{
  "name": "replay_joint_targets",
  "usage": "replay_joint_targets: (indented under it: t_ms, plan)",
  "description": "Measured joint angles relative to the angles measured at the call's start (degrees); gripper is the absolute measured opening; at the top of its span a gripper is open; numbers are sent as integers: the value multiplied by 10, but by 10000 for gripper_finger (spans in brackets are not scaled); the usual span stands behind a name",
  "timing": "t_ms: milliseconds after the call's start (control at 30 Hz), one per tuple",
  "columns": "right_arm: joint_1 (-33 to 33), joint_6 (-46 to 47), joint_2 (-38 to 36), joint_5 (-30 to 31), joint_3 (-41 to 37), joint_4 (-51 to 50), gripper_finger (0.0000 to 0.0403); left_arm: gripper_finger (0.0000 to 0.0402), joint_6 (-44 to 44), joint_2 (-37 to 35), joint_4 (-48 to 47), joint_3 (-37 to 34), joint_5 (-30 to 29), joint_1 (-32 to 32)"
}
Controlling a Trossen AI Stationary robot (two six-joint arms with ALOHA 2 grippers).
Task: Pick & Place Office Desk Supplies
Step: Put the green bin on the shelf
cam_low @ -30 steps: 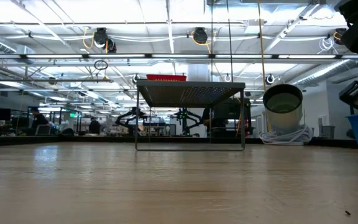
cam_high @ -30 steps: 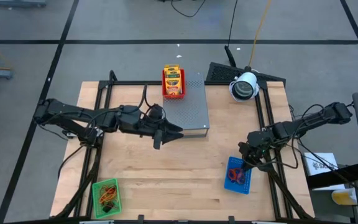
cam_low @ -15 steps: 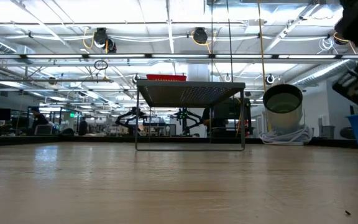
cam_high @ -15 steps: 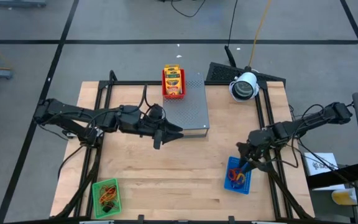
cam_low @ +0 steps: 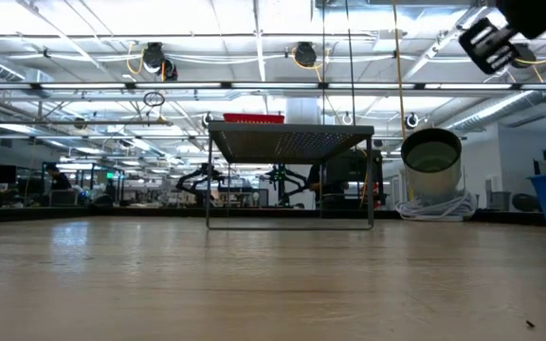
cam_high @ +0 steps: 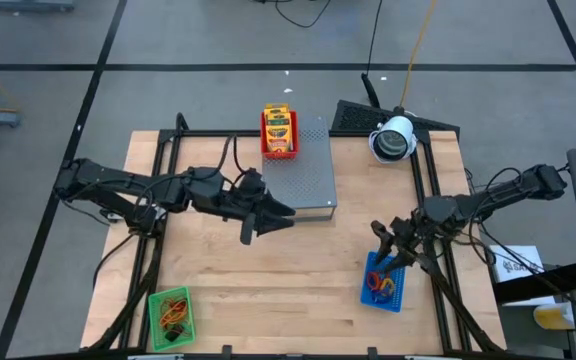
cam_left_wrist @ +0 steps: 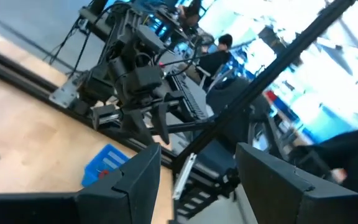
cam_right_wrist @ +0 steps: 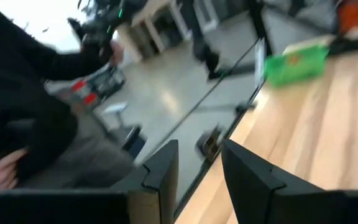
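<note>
Yellow-and-green crayon packets [cam_high: 278, 124] lie in a red tray [cam_high: 279, 148] on top of the grey perforated box [cam_high: 308, 175]. Scissors lie in the blue tray [cam_high: 394, 292] at the right. Loops fill the green tray [cam_high: 158, 300] at the near left. My right gripper [cam_high: 380, 236] hovers above the blue tray's far end, level and open, with nothing between its fingers [cam_right_wrist: 160, 171]. My left gripper [cam_high: 273, 220] hangs level beside the box's near edge, open and empty [cam_left_wrist: 197, 180].
A white hollow cylinder stands at the far right of the table. The box stands on thin legs [cam_low: 290, 223], with open wood in front of it. A person's dark sleeve [cam_right_wrist: 17, 112] shows beyond the table's edge.
My right gripper has risen out of the blue tray and tipped up from pointing down to pointing level, shifting slightly toward the table's left. The scissors stay in the tray. My left arm has kept its place.
</note>
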Motion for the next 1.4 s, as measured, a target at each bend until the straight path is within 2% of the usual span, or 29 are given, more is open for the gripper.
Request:
replay_joint_targets:
  t_ms: [200,333,500,633,833,1000,1100,1300,1400]
  plan:
    - [-35,-10,-3,60,0,44,97,218,122,-10,4,0,24,12]
    - [-73,-25,-4,98,0,53,85,218,174,-38,-4,0,52,30]
    - [-119,-30,-3,98,16,60,73,218,198,-79,-22,0,92,49]
    - [-132,-42,6,98,65,29,71,218,190,-105,-80,-1,91,55]
    - [-132,-121,48,101,205,-71,74,218,127,-110,-104,-1,89,54]
    - [-132,-188,65,168,288,-79,75,218,61,-98,-120,0,88,51]
    - [-132,-217,63,203,312,-80,75,218,56,-85,-132,-1,88,40]
    - [-132,-226,58,222,321,-82,75,218,21,-91,-142,-1,70,5]
    - [-132,-222,58,222,321,-88,75,218,-15,-103,-204,25,58,-28]
